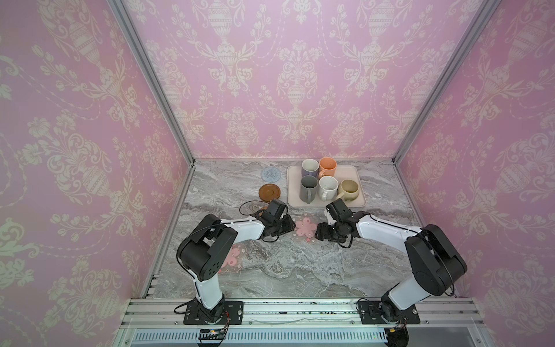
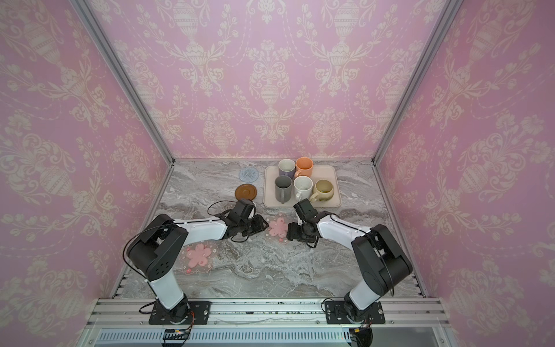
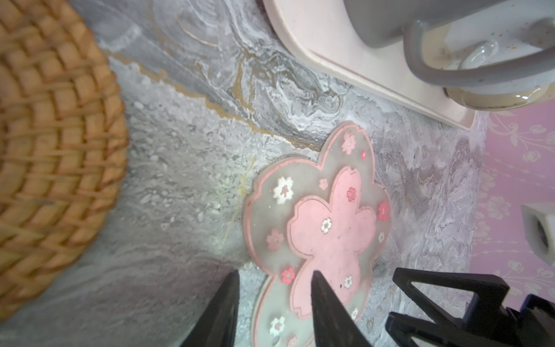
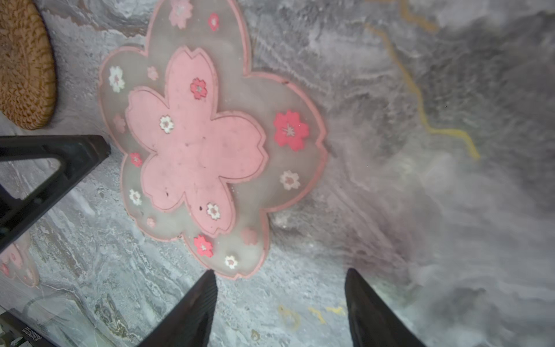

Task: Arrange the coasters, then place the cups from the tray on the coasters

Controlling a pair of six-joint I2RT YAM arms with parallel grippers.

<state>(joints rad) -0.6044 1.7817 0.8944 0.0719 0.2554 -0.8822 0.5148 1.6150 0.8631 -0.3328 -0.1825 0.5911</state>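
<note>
Left pincer [image 3: 274, 276]: released, jaws apart and straddling the rim of the flower coaster [image 3: 318, 222]. One finger is over a lobe, the other over bare table [image 3: 180, 180]. Nothing gripped.
Right pincer [image 4: 280, 272]: released, jaws wider, tips just short of the same coaster's opposite side. Empty.

Risks, my read:
- Both pincers face each other across one mat. If both advance, the tips clash.
- The mat is thin and flat on the table. An edge pinch probably skids it or scrapes the marble instead of lifting.
- It looks soft, so held by one lobe it may droop or slip out.

Around:
- rattan coaster [image 3: 54, 150] just beside the left wrist; a sweep could drag it.
- tray [image 1: 348, 172] near rim close behind both pincers. The grey cup [image 1: 308, 184] handle points this way, and the beige-yellow cup [image 1: 349, 189] is near the right wrist.
- second flower coaster [image 2: 198, 254] is partly under the left arm in a top view.
- brown disc [image 1: 269, 192] and blue woven coaster [image 1: 271, 173] sit left of the tray, apart.

All five cups are on the tray, none on a coaster.
</note>
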